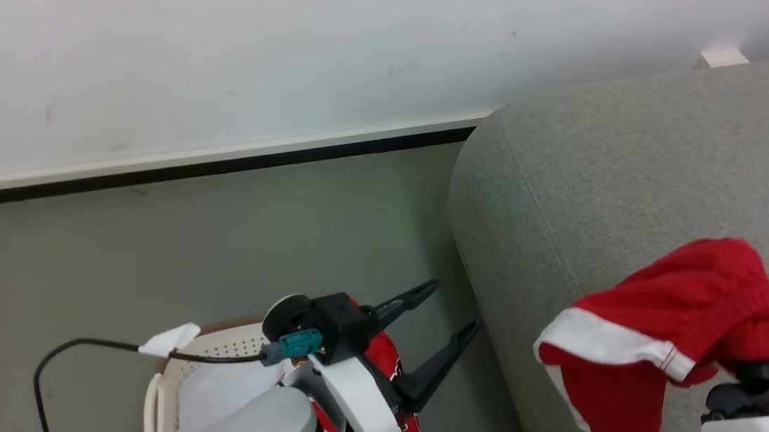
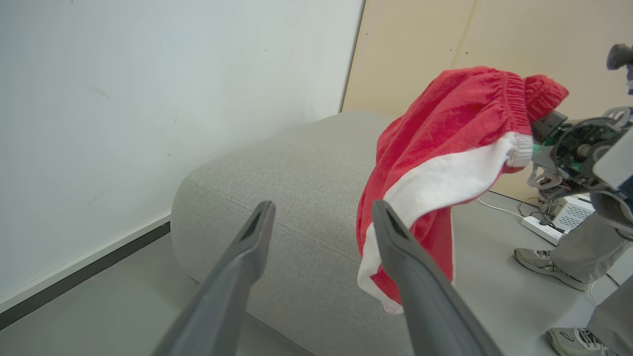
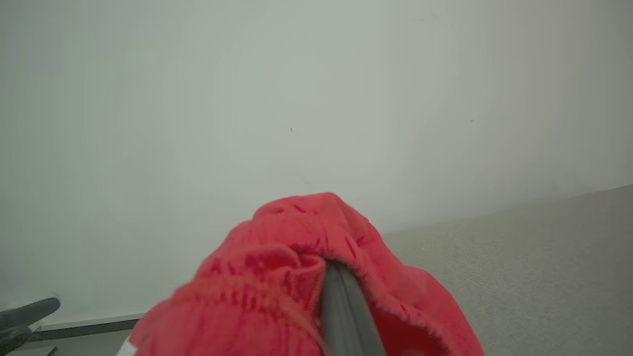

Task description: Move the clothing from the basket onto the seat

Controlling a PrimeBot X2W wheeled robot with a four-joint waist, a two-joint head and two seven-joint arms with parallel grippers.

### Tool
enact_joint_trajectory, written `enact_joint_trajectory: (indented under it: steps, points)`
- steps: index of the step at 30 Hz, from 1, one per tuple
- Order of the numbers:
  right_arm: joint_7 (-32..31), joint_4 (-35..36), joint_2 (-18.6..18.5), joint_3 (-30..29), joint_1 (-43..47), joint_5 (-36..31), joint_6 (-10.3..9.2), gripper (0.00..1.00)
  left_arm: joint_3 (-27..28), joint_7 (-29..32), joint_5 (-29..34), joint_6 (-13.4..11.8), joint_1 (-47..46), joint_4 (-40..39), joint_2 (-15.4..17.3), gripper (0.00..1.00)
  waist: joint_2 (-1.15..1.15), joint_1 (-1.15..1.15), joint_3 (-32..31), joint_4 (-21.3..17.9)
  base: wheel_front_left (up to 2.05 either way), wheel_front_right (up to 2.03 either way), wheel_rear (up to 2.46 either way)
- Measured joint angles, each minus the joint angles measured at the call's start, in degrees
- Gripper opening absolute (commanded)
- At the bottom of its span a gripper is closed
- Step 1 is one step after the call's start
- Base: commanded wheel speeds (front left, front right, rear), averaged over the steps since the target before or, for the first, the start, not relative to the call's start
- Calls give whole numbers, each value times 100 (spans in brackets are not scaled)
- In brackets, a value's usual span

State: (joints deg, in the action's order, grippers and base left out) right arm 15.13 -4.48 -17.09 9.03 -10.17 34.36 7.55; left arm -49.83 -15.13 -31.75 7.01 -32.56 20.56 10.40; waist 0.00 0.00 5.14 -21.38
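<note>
Light bright, even, diffuse, shadows faint; wall [image 3: 296, 99] above the seat [image 3: 544, 247] washed pale; clothing [image 3: 277, 277] before the seat blurred at close range.

Bare floor [image 1: 250, 217] is lying open between the wall [image 1: 231, 53] and the basket [image 1: 231, 346]. The seat [image 1: 643, 163] top is lying free toward the wall, but the shorts [image 1: 663, 327], hanging from the right gripper [image 3: 334, 272], are blocking its near edge. The left gripper [image 1: 456, 304], fingers spread, is filling the gap between basket and seat. Past the seat, a person's feet [image 2: 541, 262] and a power strip [image 2: 536, 226] are taking up floor — and a cable [image 1: 104, 343] is looping left of the basket.
</note>
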Motion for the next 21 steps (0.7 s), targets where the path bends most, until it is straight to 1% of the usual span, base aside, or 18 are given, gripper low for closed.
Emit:
enact_joint_trajectory:
  steps: [2,3,4,5,10,14,21]
  points:
    - [-1,-126,-91,-8,-316,19,0,0,-40,0,1,2,-66,25,13,100,0,0,105,15,0,0,0]
    - [-4,-279,-176,-62,-683,47,0,0,-83,8,18,8,-163,34,60,100,0,0,242,41,0,0,0]
    - [-4,-279,-176,-62,-683,47,0,0,-83,8,18,8,-163,34,60,100,0,0,242,41,0,0,0]
    - [-33,-349,-212,-86,-873,105,0,0,-107,34,40,9,-224,27,92,100,0,0,323,59,0,0,0]
    - [-162,-673,-482,-316,-1903,365,0,0,-193,214,156,29,-590,-170,394,100,0,1,851,178,0,0,0]
    - [-252,-1038,-730,-705,-2672,466,0,0,-210,380,189,33,-820,-433,679,100,0,1,1345,288,0,0,0]
    - [-201,-1878,-1022,-1682,-3922,433,0,0,-111,584,226,33,-1078,-858,1050,100,0,2,2228,525,0,0,0]
